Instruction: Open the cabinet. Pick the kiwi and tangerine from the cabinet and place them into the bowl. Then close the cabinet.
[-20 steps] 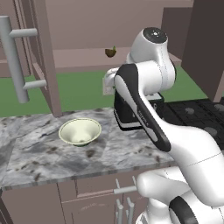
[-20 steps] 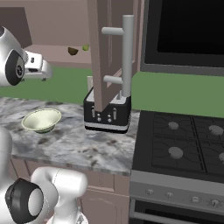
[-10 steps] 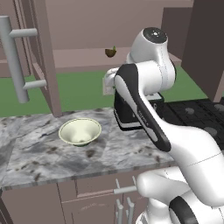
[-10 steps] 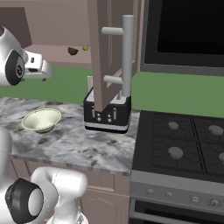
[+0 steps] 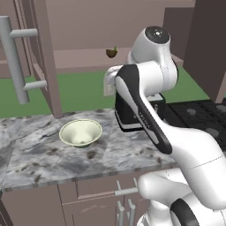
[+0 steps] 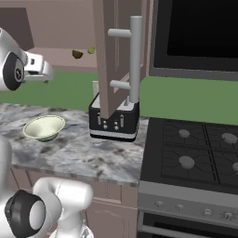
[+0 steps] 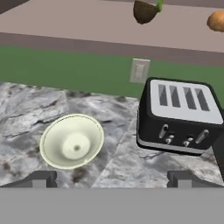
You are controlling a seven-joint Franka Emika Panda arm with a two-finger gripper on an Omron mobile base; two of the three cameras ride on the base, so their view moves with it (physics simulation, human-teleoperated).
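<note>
The cabinet [image 5: 46, 53] stands open, with its left door swung out and its right door [image 6: 111, 56] hanging over the toaster. On its shelf lies the dark brown kiwi [image 5: 111, 53] [image 6: 77, 54] [image 7: 144, 11], and the orange tangerine [image 7: 216, 21] sits farther right on the same shelf. The cream-green bowl [image 5: 80, 132] [image 6: 44, 127] [image 7: 72, 141] rests empty on the marble counter. My gripper [image 7: 112, 179] is open and holds nothing. It hovers above the counter, looking down at the bowl and toaster, from above shelf height.
A black toaster [image 7: 179, 116] [image 6: 114, 121] stands right of the bowl, under the open right door and its long handle [image 6: 135, 60]. A small green object [image 6: 91, 50] lies beside the kiwi. A stove [image 6: 195, 153] and a dark microwave [image 6: 195, 37] are to the right.
</note>
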